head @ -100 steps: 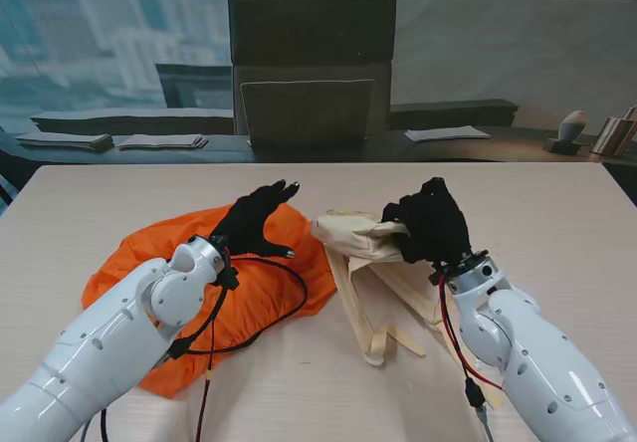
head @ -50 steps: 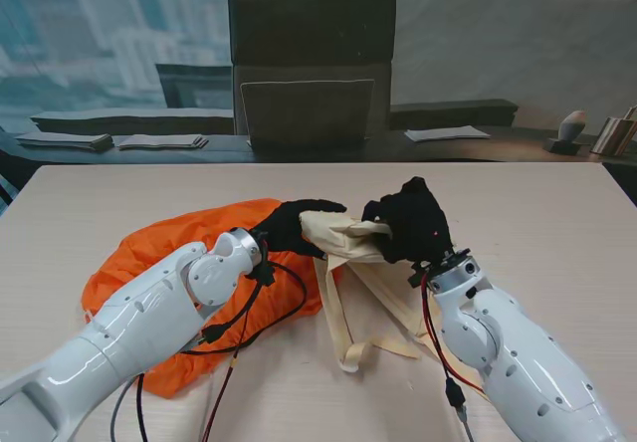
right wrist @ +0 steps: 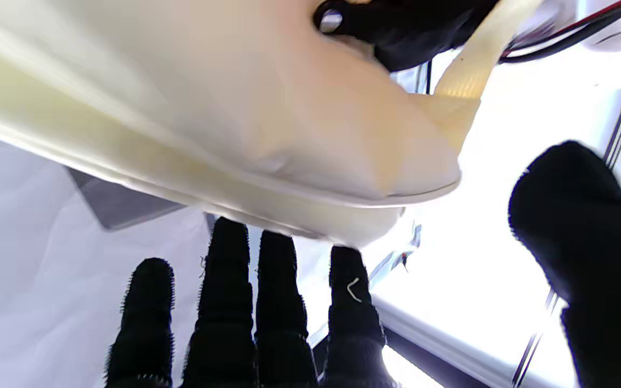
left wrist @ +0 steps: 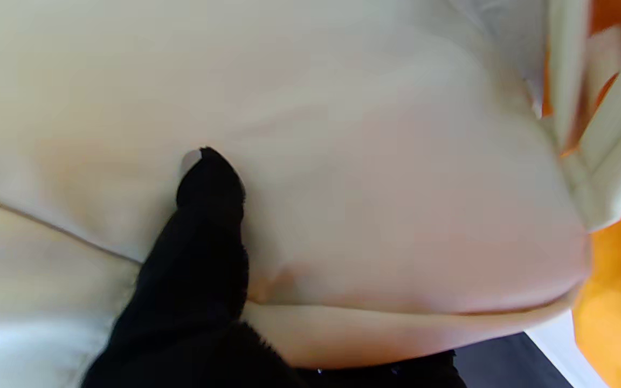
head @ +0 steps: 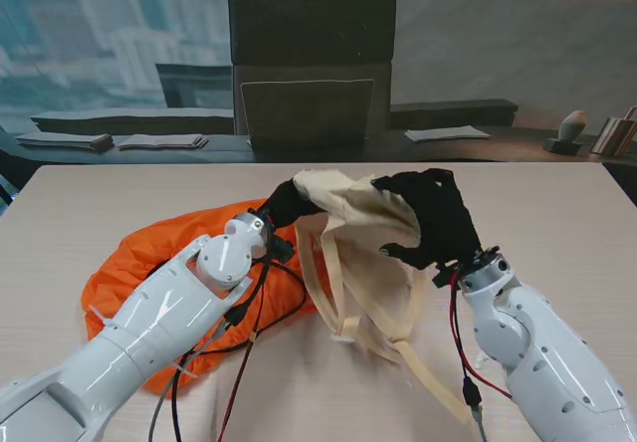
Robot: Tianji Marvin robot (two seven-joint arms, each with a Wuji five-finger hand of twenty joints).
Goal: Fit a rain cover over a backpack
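- 2 hands up off the table (head: 557, 213), sharing 1 load: the cream backpack (head: 358, 213), lifted between them with its straps (head: 398, 337) dangling to the tabletop.
- Left hand (head: 284, 203) pushed in at the backpack's left end, mostly hidden by fabric in the stand view; 1 black finger (left wrist: 208, 183) pressed against cream cloth in the left wrist view. Grasping the backpack, judging by how that end stays raised, though the exact hold cannot be seen.
- Right hand (head: 433, 218) at the backpack's right end, fingers (right wrist: 235, 302) at its upper edge and thumb lower in front: more an opening hand than a clench.
- Orange cover (head: 139, 263) lying crumpled on the table to the left, beneath the left arm, touching or just beside the backpack's lower edge; neither hand on it.
- Likely reason for the lift: to carry the backpack over onto the cover, or to open its shape so the cover can be pulled around it.
- Cover not yet over any part of the backpack; task judged early.
- Risk: loose straps catching on the left arm's cable (head: 254, 308), or the open right hand letting its end slip.
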